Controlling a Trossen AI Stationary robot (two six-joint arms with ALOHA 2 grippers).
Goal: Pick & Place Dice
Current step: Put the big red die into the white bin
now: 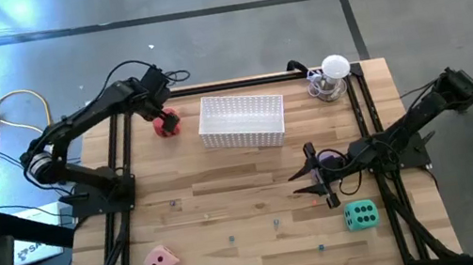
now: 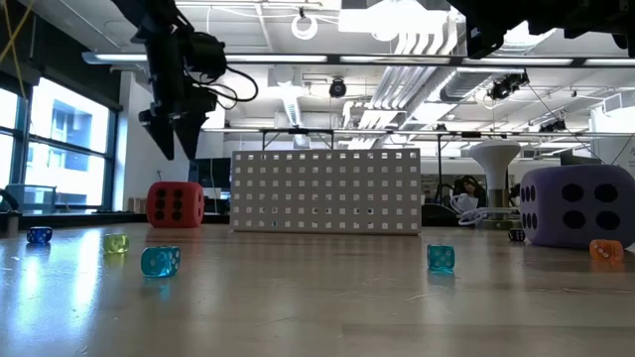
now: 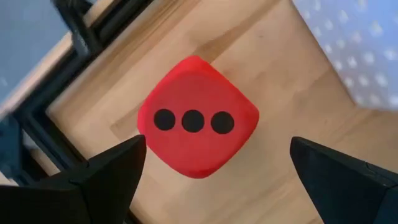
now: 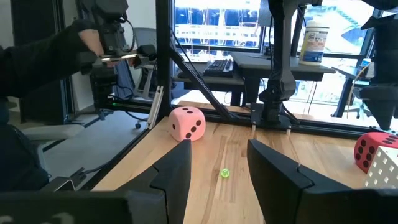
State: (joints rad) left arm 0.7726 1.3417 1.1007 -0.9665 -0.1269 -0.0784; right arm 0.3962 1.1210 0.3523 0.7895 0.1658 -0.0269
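In the upper left part of the high view, the left gripper is hanging above the red die, which is lying on the wooden table just beside the left end of the white basket. In the left wrist view the red die is sitting between the two dark fingers, showing a face with three pips. The fingers are standing wide apart and are not touching it. In the low view the same gripper is pointing down, clearly higher than the red die.

The right gripper is waiting in the lower right part of the high view, with its fingers spread open and holding nothing. The green die is lying just below it in the frame, apart from it. The pink die is resting at the lower left of the table. The purple die is showing at the right edge of the low view, and partly beneath the right gripper in the high view.
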